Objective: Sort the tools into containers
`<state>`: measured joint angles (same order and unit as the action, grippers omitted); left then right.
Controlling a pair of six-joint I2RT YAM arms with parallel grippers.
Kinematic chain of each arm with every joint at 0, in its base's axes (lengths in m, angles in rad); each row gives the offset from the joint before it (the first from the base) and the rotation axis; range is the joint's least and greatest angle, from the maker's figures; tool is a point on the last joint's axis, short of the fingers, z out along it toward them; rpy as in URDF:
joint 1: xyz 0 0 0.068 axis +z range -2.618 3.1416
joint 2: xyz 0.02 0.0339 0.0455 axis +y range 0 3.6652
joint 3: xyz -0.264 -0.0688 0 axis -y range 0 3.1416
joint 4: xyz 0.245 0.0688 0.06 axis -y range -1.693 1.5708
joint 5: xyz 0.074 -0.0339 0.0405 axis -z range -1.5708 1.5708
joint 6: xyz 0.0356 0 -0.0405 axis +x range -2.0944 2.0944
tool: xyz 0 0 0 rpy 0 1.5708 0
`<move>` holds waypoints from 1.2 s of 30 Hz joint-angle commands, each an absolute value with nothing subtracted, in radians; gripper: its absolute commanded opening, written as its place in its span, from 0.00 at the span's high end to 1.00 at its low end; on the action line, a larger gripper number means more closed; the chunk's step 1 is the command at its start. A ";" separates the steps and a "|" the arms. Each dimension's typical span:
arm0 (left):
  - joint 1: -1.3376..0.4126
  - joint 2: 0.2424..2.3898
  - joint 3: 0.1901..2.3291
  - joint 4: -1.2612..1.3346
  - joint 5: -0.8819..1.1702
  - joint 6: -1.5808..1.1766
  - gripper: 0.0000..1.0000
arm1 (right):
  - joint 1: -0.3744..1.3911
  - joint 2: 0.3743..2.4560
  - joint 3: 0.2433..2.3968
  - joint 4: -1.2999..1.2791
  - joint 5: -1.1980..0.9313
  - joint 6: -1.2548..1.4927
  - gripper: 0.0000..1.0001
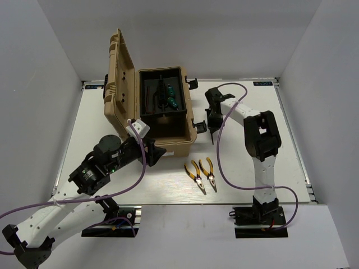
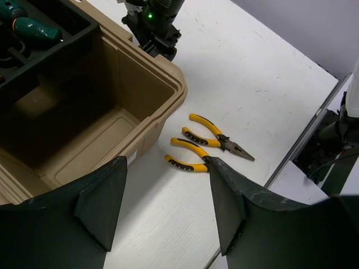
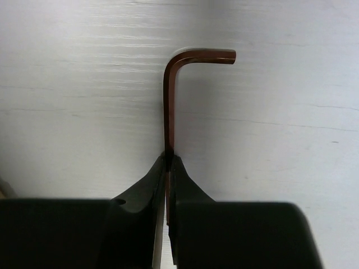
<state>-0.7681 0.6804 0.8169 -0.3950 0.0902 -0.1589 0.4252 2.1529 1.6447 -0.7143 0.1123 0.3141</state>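
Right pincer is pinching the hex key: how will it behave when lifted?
The hex key looks like solid metal, so it is probably stiff and light. The right pincer pinches just its thin long arm, so it may pivot or slip. Its bent end should stop it rolling.

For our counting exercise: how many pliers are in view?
2. The left pliers and right pliers lie side by side on the table, near the toolbox. More may hide inside it.

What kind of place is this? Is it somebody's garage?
Probably a robot test lab, not a garage: plain white walls box in a white table, two robot arms are bolted at its edge, and a tan toolbox and pliers are laid out.
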 commanded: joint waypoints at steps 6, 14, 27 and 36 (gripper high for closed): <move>-0.772 0.695 0.811 -0.377 0.114 -0.167 0.29 | 0.310 2.073 1.566 -0.735 0.027 0.261 1.00; -0.772 0.704 0.802 -0.347 0.143 -0.167 0.29 | 0.268 1.902 1.617 -0.722 -0.207 0.203 1.00; -0.772 0.657 0.833 -0.243 0.210 -0.138 0.29 | 0.333 1.931 2.184 -0.754 -0.317 0.207 1.00; -0.772 0.638 0.824 -0.150 0.170 -0.138 0.29 | 0.483 2.068 2.218 -0.192 -0.706 0.505 1.00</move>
<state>-0.7681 0.6476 0.8070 -0.1955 0.1833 -0.1463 0.4267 2.0018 2.1857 -0.4473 -0.5640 0.3927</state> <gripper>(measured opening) 0.706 0.054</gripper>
